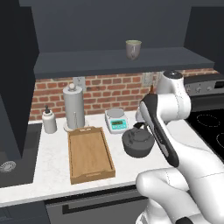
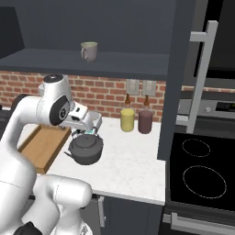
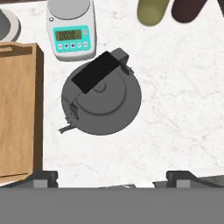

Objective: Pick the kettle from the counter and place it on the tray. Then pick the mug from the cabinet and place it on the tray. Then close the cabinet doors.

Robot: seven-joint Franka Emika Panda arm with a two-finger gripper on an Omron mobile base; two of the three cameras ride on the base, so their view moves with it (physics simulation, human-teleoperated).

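Kettle (image 3: 101,99) sits on counter (image 3: 175,113) beside tray (image 3: 17,109), seen from above; open claw (image 3: 111,177) hovers overhead.

The tray (image 3: 17,109) runs off the left edge (kettle (image 1: 138,144) fully in sight).
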